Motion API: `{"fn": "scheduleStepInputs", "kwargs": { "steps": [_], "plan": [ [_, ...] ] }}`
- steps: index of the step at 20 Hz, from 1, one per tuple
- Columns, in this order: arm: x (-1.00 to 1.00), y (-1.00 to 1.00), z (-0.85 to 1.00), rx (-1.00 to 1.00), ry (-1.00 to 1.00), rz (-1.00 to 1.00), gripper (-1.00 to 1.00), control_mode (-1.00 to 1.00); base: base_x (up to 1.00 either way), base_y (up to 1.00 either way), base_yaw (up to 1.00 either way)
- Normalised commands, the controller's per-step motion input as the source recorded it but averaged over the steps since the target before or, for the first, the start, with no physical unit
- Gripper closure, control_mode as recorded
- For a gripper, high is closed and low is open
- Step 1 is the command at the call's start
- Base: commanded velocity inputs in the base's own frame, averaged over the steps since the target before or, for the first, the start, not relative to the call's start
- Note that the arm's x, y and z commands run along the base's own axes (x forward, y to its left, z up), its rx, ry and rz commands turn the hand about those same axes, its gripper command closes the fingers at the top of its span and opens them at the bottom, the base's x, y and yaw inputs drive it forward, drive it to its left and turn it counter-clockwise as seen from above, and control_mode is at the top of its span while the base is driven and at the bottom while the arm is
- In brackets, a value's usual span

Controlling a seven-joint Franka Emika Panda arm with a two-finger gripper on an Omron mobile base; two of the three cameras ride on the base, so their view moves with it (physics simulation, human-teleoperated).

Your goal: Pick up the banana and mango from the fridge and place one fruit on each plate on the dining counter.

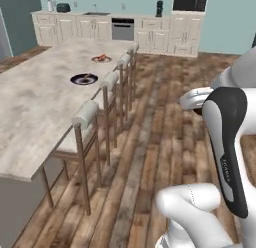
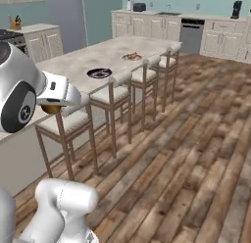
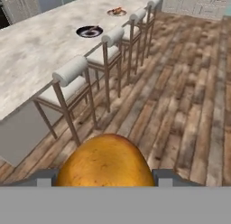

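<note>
The hand view shows the mango point(image 3: 106, 161) close up, gripped between the two fingertips of the gripper point(image 3: 106, 177) — jaws partway open around it. From the right base view only a sliver of it point(image 2: 50, 109) peeks under the arm. On the dining counter point(image 1: 35, 97) sit the navy plate point(image 1: 84, 79) and, farther along, the red-rimmed plate point(image 1: 101, 58), stools point(image 1: 86, 117) just beside.

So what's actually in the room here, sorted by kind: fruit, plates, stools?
Mango, held in the gripper: 1
Plates on the dining counter: 2, a dark navy plate and a red-orange rimmed plate
Stools along the counter: 4, the nearest stool closest to the robot
Total: 7
</note>
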Motion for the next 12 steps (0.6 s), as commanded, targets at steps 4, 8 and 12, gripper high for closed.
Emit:
{"fn": "scheduleStepInputs", "kwargs": {
  "steps": [4,8,12],
  "plan": [
    [0.00,0.00,0.00,0.00,0.00,0.00,1.00,1.00,0.80,-0.98,0.52],
    [0.00,0.00,0.00,0.00,0.00,0.00,1.00,1.00,0.84,-0.83,0.61],
    [0.00,0.00,0.00,0.00,0.00,0.00,1.00,1.00,0.82,-0.82,0.66]
  ]
}}
